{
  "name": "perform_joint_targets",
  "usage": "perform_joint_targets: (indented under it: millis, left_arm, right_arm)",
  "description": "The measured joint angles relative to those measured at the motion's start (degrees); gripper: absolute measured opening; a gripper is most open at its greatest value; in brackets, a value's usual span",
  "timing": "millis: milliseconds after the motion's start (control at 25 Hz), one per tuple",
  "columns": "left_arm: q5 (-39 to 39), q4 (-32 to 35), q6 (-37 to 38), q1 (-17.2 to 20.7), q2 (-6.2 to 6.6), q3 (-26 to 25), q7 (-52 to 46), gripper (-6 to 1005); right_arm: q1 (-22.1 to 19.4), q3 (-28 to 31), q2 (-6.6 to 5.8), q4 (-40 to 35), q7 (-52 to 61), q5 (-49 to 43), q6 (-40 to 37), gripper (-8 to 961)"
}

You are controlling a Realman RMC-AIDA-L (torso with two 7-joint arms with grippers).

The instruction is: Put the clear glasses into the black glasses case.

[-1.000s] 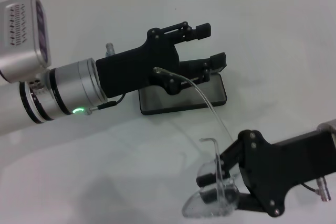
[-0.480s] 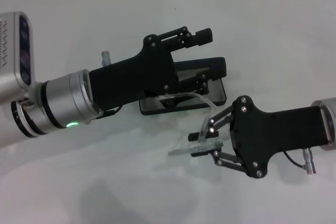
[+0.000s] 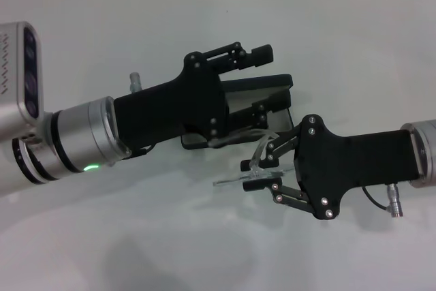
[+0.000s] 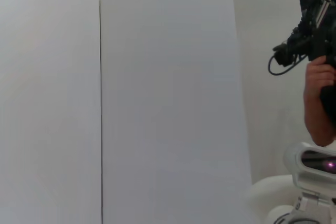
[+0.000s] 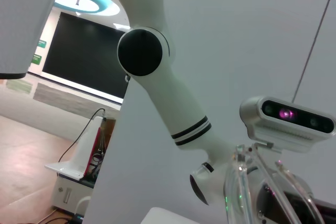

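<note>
**A:** So, how far along are you looking?

**B:** You're roughly midway, by my judgement. Your left gripper point(image 3: 262, 76) is reaching over the white table point(image 3: 354, 46) with its fingers spread wide; one finger is riding above the raised lid of the black glasses case point(image 3: 262, 85), the other is sitting lower, though you can't tell whether it is touching the lid or propping it. Your right gripper point(image 3: 262, 178) is pinching the clear glasses point(image 3: 253, 168) and carrying them just beside the case's near edge, above the table.

**A:** What's left for you, then?

**B:** You're looking at the whole placement: the glasses are hanging outside the case, not in it. One clear arm is curving up toward the opening.

**A:** And is anything lying inside the case?

**B:** You're seeing little of the interior; the left gripper is covering most of it. Nothing is showing in the visible part. The right wrist view is catching a curved clear piece of the glasses close up.
</note>
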Motion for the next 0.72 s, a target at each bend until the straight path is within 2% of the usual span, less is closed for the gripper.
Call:
perform_joint_targets:
  millis: [440,720]
  left_arm:
    - [-0.2,0.0,-0.2,0.0,0.13,2.4,0.7,608]
    - [-1.5,-0.9,-0.6,0.3,0.20,0.7,2.4,610]
  right_arm:
    - [-0.1,-0.1,-0.07,0.0,0.6,-0.1,1.2,122]
    - [-0.6,-0.1,-0.32,-0.5,0.5,-0.5,1.6,121]
